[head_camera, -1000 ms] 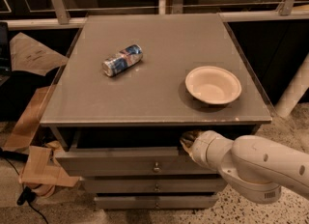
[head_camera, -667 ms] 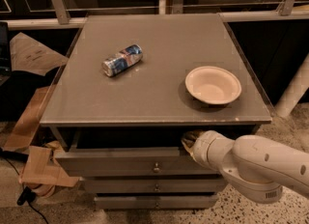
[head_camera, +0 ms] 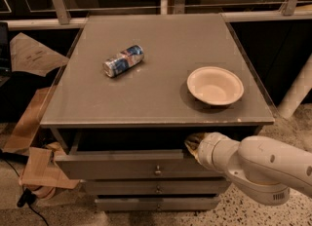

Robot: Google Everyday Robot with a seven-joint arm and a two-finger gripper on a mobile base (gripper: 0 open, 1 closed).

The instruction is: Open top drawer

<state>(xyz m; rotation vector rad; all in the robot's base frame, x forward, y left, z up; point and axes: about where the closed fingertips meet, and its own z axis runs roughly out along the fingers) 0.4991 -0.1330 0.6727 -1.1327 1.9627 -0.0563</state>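
Matte grey tabletop (head_camera: 146,93) overhangs the flat, round-knobbed top drawer (head_camera: 122,168), part open; claw (head_camera: 191,144) at its rim, grip unclear.

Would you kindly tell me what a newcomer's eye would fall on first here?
The white arm at lower right stands out, its gripper tucked under the tabletop at the right end of the partly open top drawer. On top lie a can on its side, left, and a white bowl, right.

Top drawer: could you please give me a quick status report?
Gripper at the right end of the top drawer, under the tabletop edge. Drawer partly out. Can and bowl on top, off its path.
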